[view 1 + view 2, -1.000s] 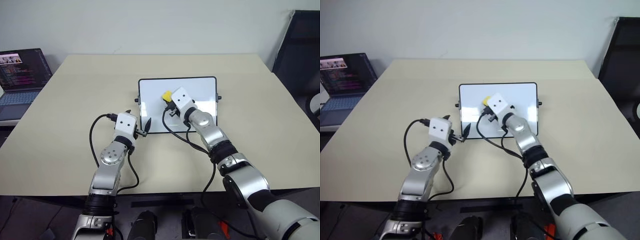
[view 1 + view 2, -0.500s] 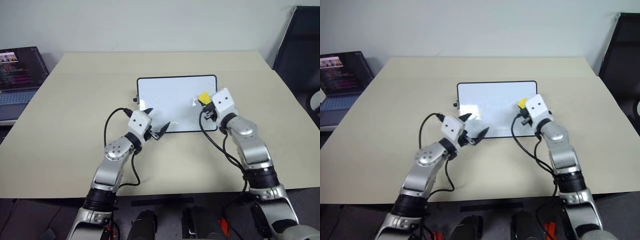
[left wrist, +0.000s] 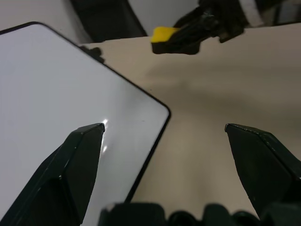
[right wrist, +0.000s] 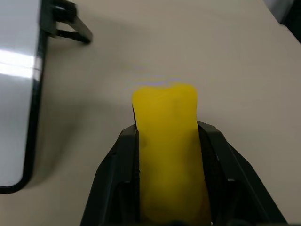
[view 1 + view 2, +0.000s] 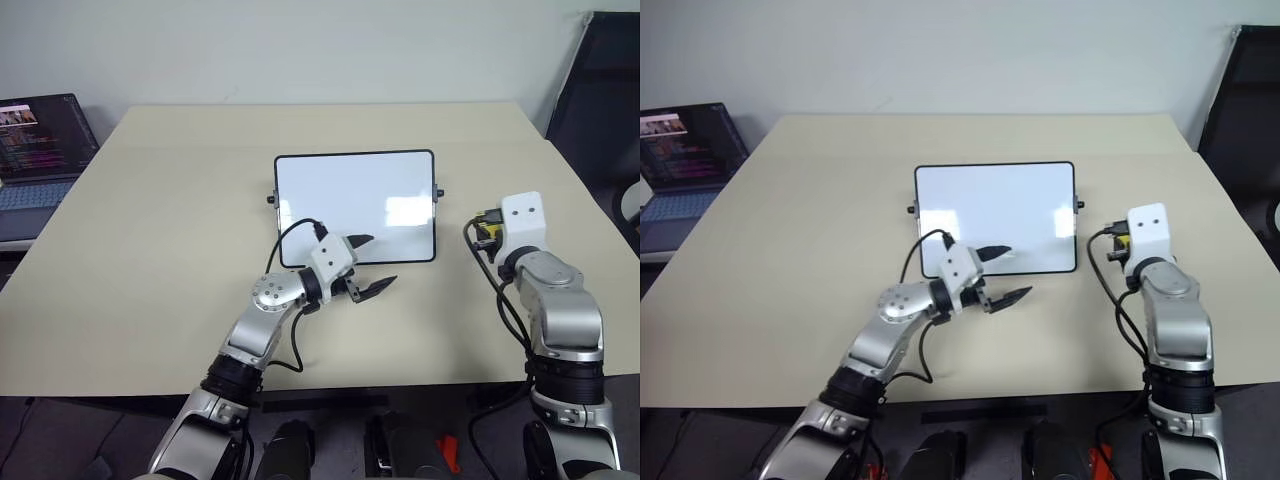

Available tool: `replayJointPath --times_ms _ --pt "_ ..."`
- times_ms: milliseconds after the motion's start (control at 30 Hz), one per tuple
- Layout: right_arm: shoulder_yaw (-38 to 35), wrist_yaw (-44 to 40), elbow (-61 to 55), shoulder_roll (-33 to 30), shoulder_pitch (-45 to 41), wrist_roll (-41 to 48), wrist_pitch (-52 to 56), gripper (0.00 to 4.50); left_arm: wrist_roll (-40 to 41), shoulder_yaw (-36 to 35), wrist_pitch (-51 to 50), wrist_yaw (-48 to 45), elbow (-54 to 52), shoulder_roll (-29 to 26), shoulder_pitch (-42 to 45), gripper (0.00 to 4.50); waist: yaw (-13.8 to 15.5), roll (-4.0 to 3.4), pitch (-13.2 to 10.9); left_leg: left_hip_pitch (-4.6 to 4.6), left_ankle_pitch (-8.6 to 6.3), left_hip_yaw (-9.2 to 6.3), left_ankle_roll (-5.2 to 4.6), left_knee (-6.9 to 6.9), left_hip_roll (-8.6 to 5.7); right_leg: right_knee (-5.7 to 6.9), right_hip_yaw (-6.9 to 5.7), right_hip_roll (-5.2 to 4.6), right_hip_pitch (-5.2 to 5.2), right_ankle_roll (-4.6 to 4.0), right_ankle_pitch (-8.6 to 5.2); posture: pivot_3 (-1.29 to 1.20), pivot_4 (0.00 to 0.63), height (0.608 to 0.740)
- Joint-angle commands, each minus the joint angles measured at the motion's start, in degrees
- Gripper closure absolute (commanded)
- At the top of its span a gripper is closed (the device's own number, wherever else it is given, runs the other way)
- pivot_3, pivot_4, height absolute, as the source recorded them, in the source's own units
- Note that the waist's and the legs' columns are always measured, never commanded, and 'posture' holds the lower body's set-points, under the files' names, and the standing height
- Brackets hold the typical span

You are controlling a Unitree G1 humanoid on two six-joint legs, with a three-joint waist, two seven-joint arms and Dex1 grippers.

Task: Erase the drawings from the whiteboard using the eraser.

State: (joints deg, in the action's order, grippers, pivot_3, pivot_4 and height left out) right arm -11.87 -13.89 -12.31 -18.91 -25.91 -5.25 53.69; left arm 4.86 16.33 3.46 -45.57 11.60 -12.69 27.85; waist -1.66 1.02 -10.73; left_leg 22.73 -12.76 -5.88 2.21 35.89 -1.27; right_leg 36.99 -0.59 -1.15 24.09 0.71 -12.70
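The whiteboard lies flat mid-table, its white face showing pale glare and no drawings in view. My right gripper is shut on the yellow eraser, held just above the bare table to the right of the board, beside its side knob. From the head, the eraser peeks out beside the white wrist block. My left gripper is open and empty, pointing right over the board's near right corner. The left wrist view also catches the eraser held beyond that corner.
The beige table has room all around the board. An open dark laptop sits off the far left edge. A black chair stands at the far right.
My right gripper has carried the eraser off the board to the table on its right. The left gripper has swung right along the board's near edge to the near right corner.
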Motion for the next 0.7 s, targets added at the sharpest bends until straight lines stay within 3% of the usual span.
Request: replayJointPath --times_ms 33,700 --pt "-3.9 0.2 1.2 0.4 -0.9 3.8 -1.1 3.21 -0.1 1.1 3.3 -2.2 1.1 0.4 1.1 0.0 -0.1 0.0 0.0 -0.01 0.0 0.0 0.0 0.0 0.0 0.01 0.0 0.01 0.0 0.0 0.0 0.0 0.15 0.74" --pt "-2.8 -0.7 8.8 -3.0 0.8 10.0 -1.7 3.21 0.0 1.1 3.3 -2.8 -0.3 0.4 -1.3 0.0 0.0 0.0 0.0 -0.01 0.0 0.02 -0.01 0.05 0.0 0.05 0.02 0.02 -0.02 0.01 0.0 0.0 0.15 0.74"
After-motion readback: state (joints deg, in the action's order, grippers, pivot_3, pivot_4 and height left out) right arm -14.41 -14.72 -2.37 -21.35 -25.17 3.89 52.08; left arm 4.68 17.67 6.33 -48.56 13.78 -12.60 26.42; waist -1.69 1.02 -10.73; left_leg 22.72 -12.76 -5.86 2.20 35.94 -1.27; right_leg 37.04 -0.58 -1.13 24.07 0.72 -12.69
